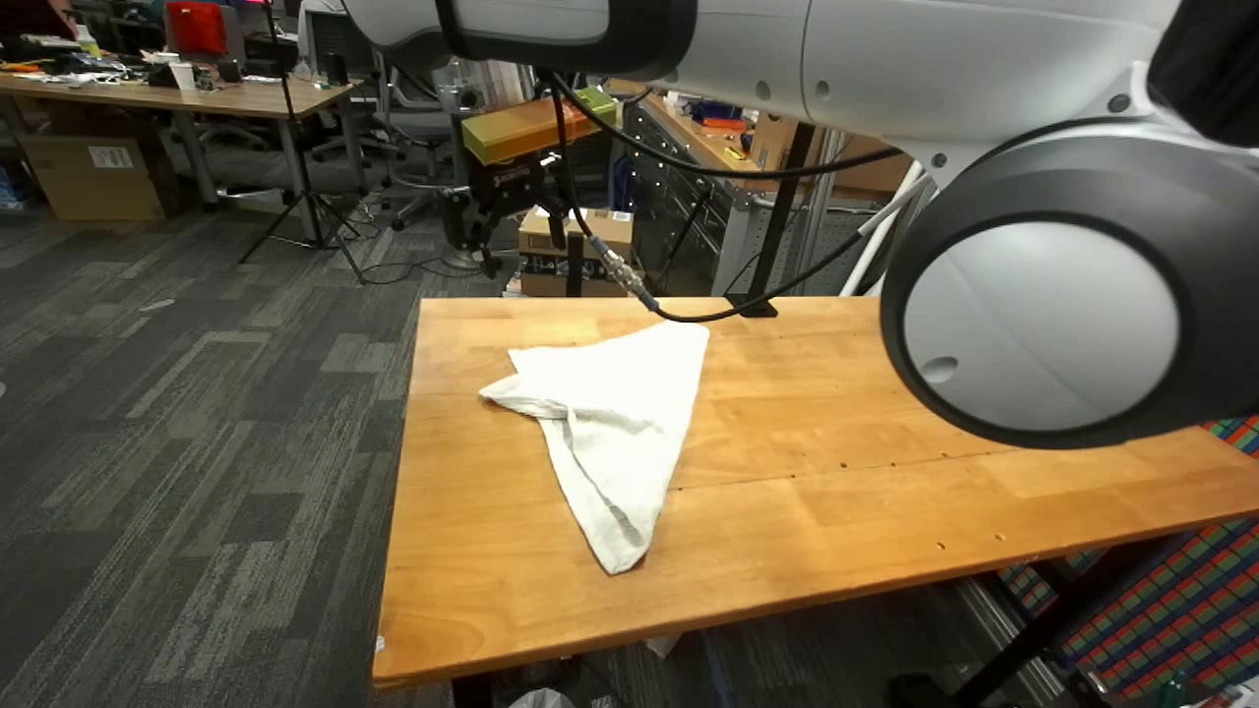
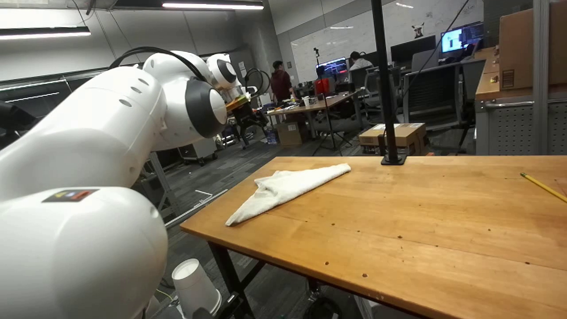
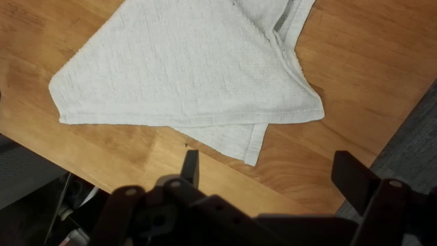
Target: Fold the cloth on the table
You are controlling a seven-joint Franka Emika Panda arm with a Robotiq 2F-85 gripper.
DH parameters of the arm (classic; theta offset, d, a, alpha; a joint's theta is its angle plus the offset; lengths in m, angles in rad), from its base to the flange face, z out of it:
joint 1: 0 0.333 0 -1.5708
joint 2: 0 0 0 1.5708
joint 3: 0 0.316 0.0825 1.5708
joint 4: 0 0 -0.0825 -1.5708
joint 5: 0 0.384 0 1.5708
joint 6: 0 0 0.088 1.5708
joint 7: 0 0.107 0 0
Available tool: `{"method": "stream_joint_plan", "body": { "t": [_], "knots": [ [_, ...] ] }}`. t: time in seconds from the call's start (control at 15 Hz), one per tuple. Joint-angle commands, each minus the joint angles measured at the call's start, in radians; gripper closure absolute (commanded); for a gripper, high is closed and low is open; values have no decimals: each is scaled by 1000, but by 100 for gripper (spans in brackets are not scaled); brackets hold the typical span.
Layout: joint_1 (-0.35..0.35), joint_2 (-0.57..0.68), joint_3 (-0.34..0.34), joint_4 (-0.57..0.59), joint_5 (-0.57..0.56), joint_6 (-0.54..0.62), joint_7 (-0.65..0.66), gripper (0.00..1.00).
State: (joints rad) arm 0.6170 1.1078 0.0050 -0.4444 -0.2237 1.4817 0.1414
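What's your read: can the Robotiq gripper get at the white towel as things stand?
Probably yes: the Robotiq gripper hangs open, and the wrist view shows nothing between it and the white towel.

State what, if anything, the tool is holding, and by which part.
Nothing is held: the tool stands open, and the cloth lies on the table below.

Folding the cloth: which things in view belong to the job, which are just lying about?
Part of the job:
white cloth, partly folded
table under it
hand, open, clear of the cloth

Just lying about:
yellow pencil on the table
cardboard box beyond the table
white container near the table
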Motion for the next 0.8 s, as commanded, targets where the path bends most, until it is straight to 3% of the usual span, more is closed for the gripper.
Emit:
{"method": "stream_joint_plan", "body": {
  "t": [0.0, 0.4, 0.73],
  "knots": [
    [-6, -12, -5, 0, 28, 36, 47, 0],
    [-51, -10, -5, 0, 49, 96, 131, 0],
    [-132, -10, 2, 0, 87, 114, 182, 0]
  ]
}}
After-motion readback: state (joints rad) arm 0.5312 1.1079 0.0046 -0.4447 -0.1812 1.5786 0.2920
